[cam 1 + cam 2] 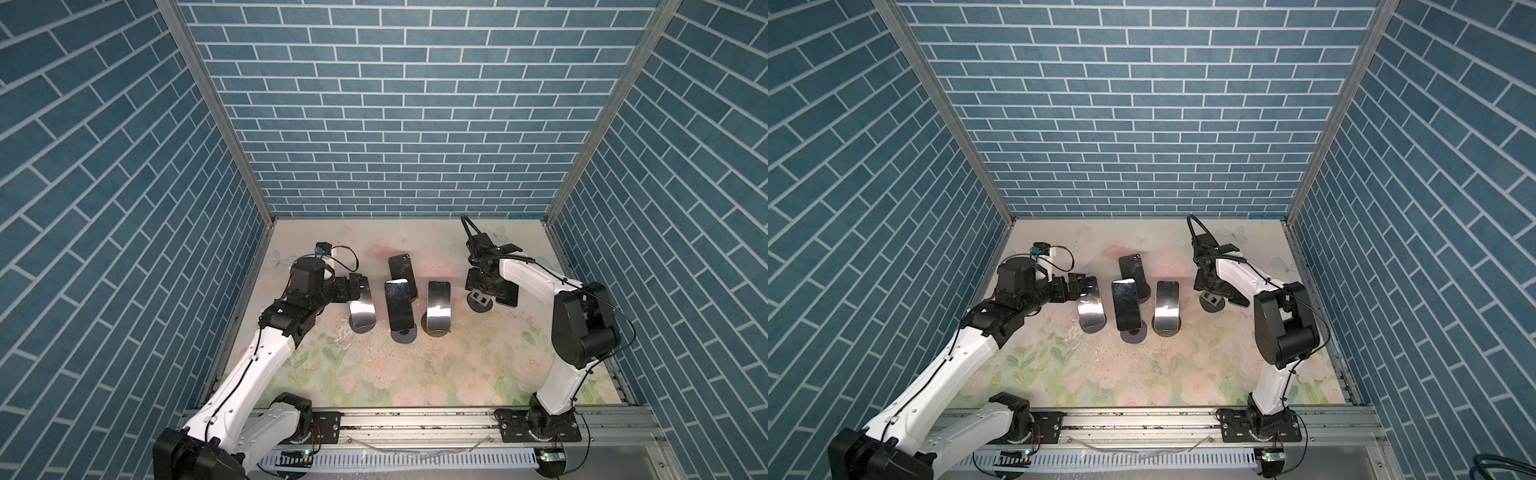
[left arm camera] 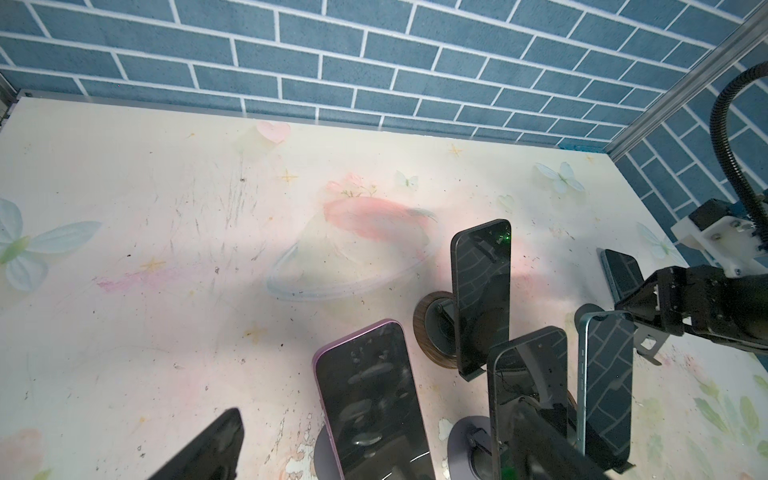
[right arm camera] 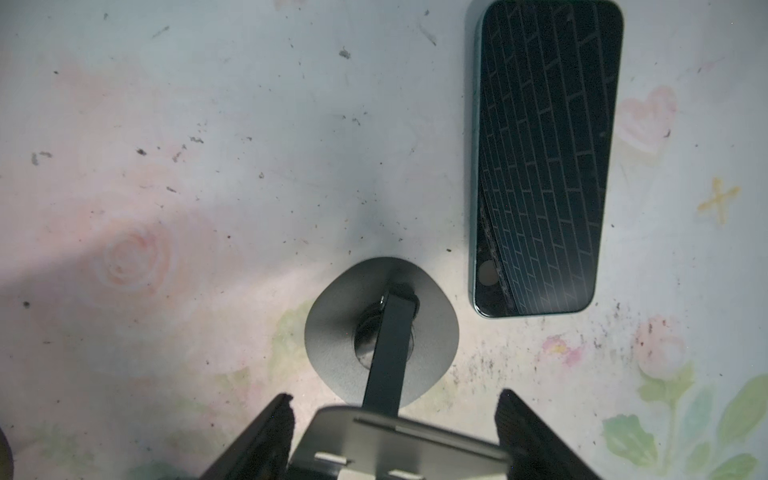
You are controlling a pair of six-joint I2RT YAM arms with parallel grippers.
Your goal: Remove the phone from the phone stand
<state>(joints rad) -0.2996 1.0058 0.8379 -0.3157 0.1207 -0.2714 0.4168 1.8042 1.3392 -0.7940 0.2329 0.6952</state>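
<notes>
left gripper (image 1: 355,286): wide open, holds nothing, right by the top of the purple phone (image 2: 370,399).
purple phone: leans on its dark stand (image 2: 324,451), at the left end of the row.
right gripper (image 3: 395,399): its fingers sit on both sides of the empty grey stand (image 3: 345,328); i cannot tell if they pinch its plate.
flat phone (image 3: 540,158): lies on the table (image 1: 415,374) just beside that stand, already off.
step: i think the right gripper is closing on the empty grey stand to shift it.
next: squeeze the stand, then move it a little and let go.
</notes>
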